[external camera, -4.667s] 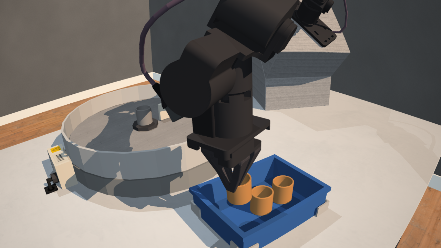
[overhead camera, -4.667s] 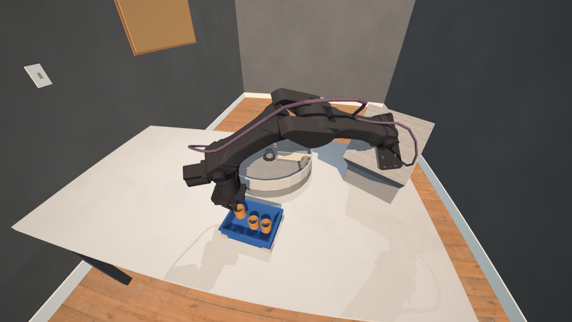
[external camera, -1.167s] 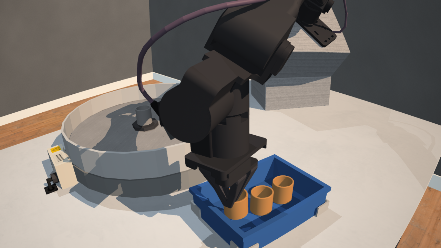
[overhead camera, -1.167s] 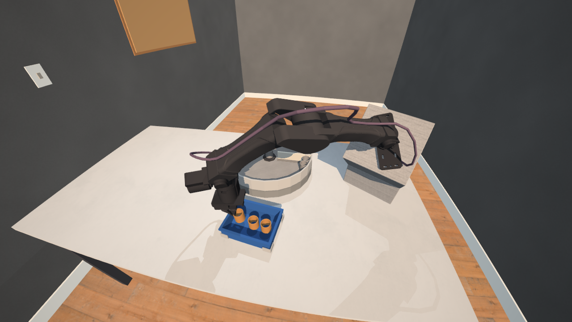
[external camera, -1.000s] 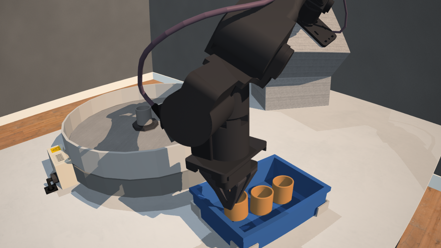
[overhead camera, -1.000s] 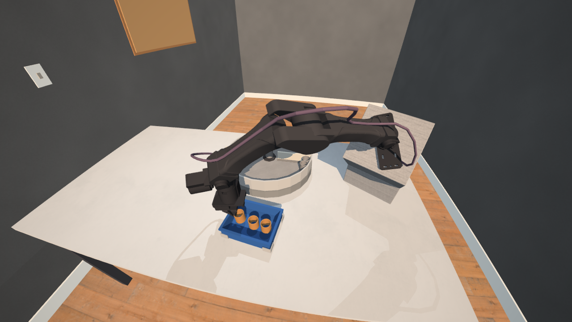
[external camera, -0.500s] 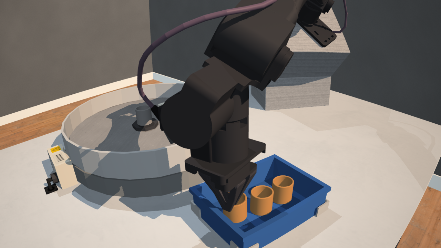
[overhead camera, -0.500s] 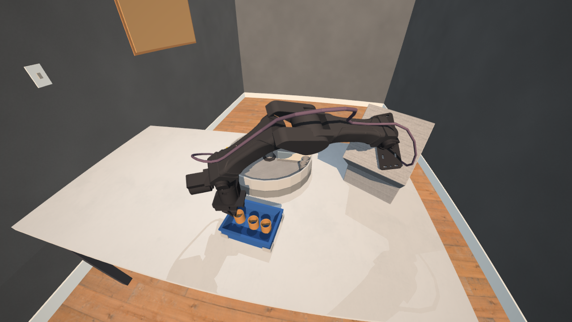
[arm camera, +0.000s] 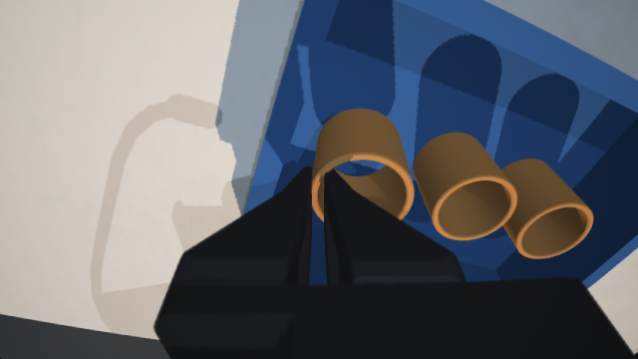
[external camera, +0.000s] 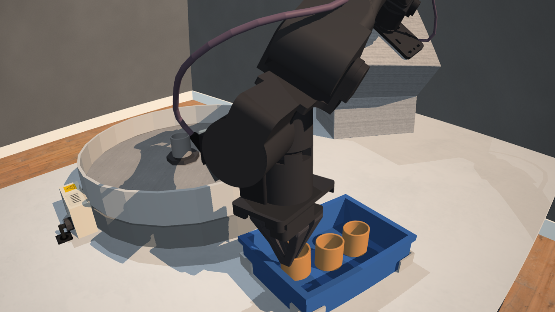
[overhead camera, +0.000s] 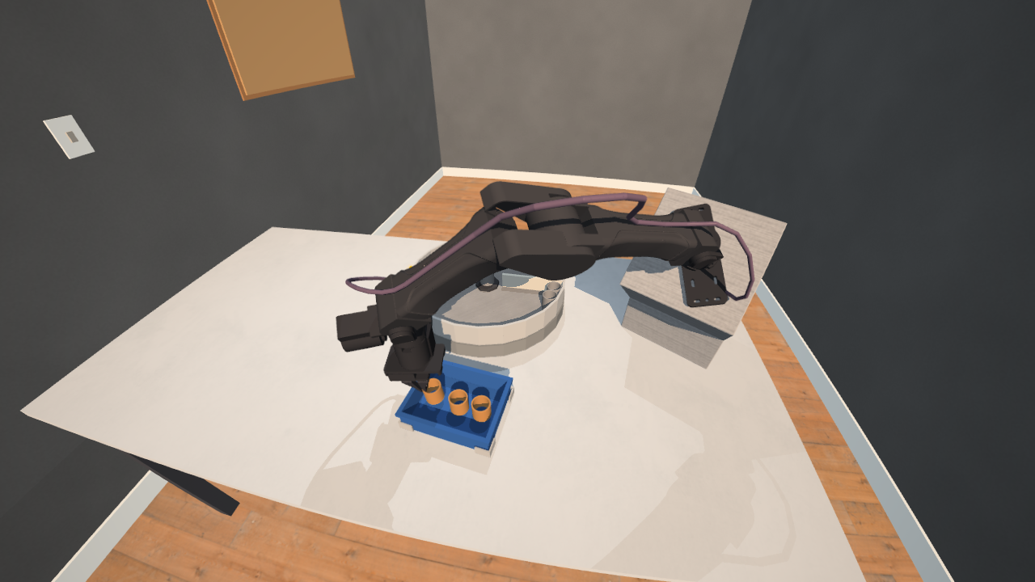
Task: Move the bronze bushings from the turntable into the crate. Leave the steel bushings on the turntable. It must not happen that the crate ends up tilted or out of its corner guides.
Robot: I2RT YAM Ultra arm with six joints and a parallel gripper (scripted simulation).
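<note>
Nearest in the exterior view, the blue crate (overhead camera: 454, 434) (external camera: 360, 271) (arm camera: 573, 65) sits level on the pale table (overhead camera: 238, 347) (external camera: 446, 186) (arm camera: 60, 60), with pale corner guides (overhead camera: 483, 451) (external camera: 406, 261) at its visible corners. All three bronze bushings in view are inside its walls, in a row. The gripper (overhead camera: 423, 389) (external camera: 287, 263) (arm camera: 318, 180) points down into the crate, its jaws clamped on the wall of the end bronze bushing (overhead camera: 434, 394) (external camera: 300, 269) (arm camera: 359, 132), one finger inside the bore and the other outside. That bushing is upright; whether it touches the crate floor, I cannot tell. Beside it the middle bronze bushing (overhead camera: 458, 405) (external camera: 329, 258) (arm camera: 449, 155) stands upright, then the far bronze bushing (overhead camera: 481, 411) (external camera: 356, 244) (arm camera: 530, 179).

Beyond the crate is the round, high-rimmed turntable (overhead camera: 499, 334) (external camera: 155, 205), a cream box (external camera: 79, 217) with a yellow warning label at its side. A grey steel bushing (external camera: 180, 146) stands at a dark collar (overhead camera: 487, 286) (external camera: 182, 159) on the disc, and two more grey bushings (overhead camera: 551, 291) are near the rim. The black arm (overhead camera: 550, 253) (external camera: 310, 46) reaches across from a grey pedestal (overhead camera: 756, 224) (external camera: 376, 120). Farther back are dark and taupe walls.

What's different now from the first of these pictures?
The black gripper has come down, lowering the orange-bronze ring-shaped bushing pinched by its wall, deeper into the blue crate. The crate and its other two bushings stayed put.
</note>
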